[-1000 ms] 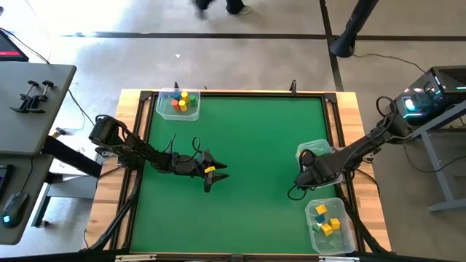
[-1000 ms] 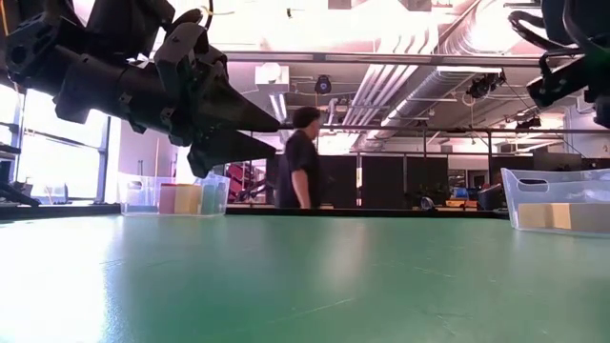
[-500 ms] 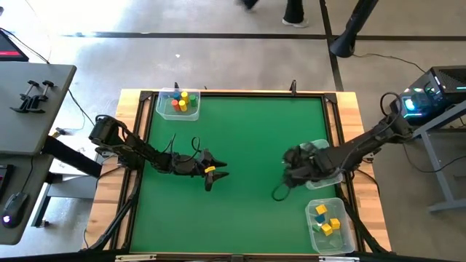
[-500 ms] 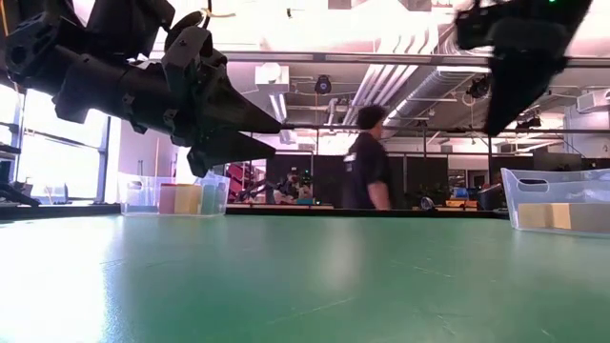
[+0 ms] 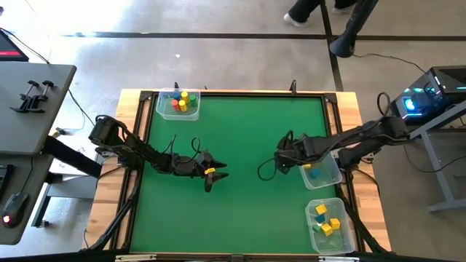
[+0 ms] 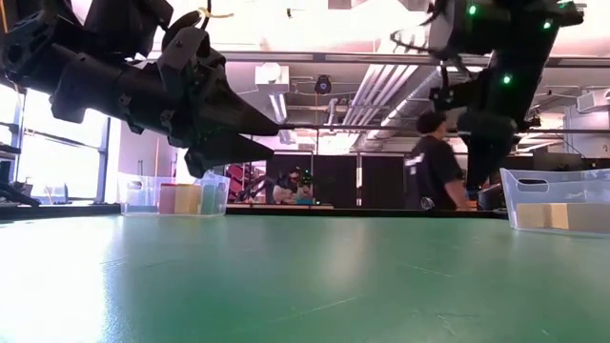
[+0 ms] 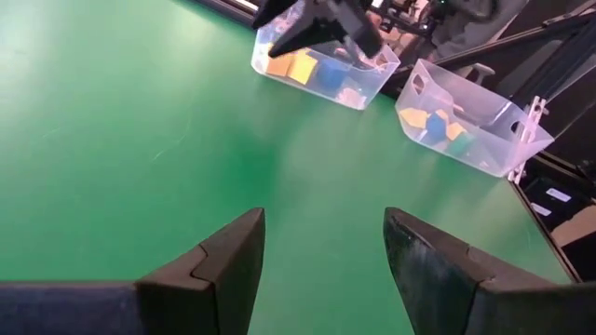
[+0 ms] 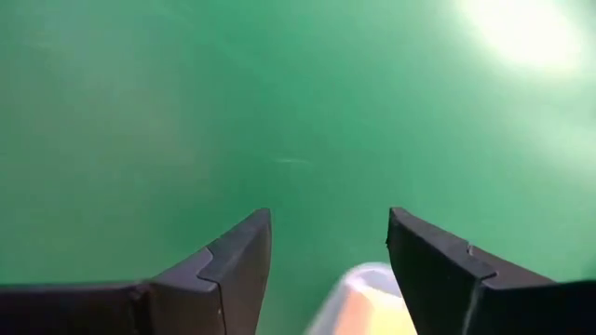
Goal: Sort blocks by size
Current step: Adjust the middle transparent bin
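Note:
The blocks all lie in three clear tubs. Red, yellow and green ones fill the far-left tub [image 5: 179, 102]. Yellow and blue ones lie in the middle-right tub [image 5: 321, 172] [image 7: 321, 71] and the near-right tub [image 5: 327, 222] [image 7: 463, 126]. My left gripper [image 5: 215, 173] [image 7: 321, 244] hovers open over the bare mat left of centre, nothing between its fingers. My right gripper [image 5: 282, 158] [image 8: 328, 244] hangs open above the mat just left of the middle-right tub, tipped downward, with green mat and a corner of a tub in its view.
The green mat [image 5: 240, 138] has a raised black frame [image 5: 233, 92] around it. A loose cable loop [image 5: 266, 172] hangs from the right arm. A person [image 6: 437, 171] walks in the room behind the table.
My right gripper has swung from between the two right-hand tubs toward the table's left and a little toward the far edge, turning at the wrist as it went, and has uncovered the middle-right tub. The person behind the table has walked to the right.

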Robot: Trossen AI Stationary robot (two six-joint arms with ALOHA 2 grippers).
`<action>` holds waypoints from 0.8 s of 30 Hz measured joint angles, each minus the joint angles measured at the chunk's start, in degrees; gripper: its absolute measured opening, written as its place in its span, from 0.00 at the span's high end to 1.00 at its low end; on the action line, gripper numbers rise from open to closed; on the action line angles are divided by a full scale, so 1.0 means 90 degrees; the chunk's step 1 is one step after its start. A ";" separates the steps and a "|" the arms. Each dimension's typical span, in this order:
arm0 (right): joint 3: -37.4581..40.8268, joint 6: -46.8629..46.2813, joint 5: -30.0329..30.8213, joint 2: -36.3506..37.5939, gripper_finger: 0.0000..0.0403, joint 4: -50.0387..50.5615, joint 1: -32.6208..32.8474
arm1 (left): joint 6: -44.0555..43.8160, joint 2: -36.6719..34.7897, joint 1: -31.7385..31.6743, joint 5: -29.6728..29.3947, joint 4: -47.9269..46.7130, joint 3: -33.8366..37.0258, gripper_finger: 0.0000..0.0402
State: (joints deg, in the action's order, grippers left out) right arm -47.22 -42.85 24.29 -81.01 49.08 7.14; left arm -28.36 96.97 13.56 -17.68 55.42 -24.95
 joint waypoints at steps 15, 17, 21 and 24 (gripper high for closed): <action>0.0065 -0.0783 0.1192 0.0000 0.50 0.1855 -0.0291 | 0.0005 0.0000 0.0000 -0.0111 -0.0034 0.0000 0.49; 0.0064 -0.1019 0.1446 0.0000 0.50 0.2177 -0.0291 | 0.0005 0.0000 0.0000 -0.0113 -0.0034 0.0000 0.49; 0.0066 -0.1236 0.1811 0.0002 0.50 0.2645 -0.0291 | 0.0005 0.0000 0.0000 -0.0113 -0.0036 0.0000 0.49; 0.0044 -0.1236 0.1958 0.0025 0.50 0.2673 -0.0184 | 0.0005 0.0000 0.0000 -0.0113 -0.0036 0.0000 0.49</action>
State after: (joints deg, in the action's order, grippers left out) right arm -46.83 -53.98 41.91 -80.79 73.13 5.48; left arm -28.32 96.97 13.56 -18.70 55.09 -24.95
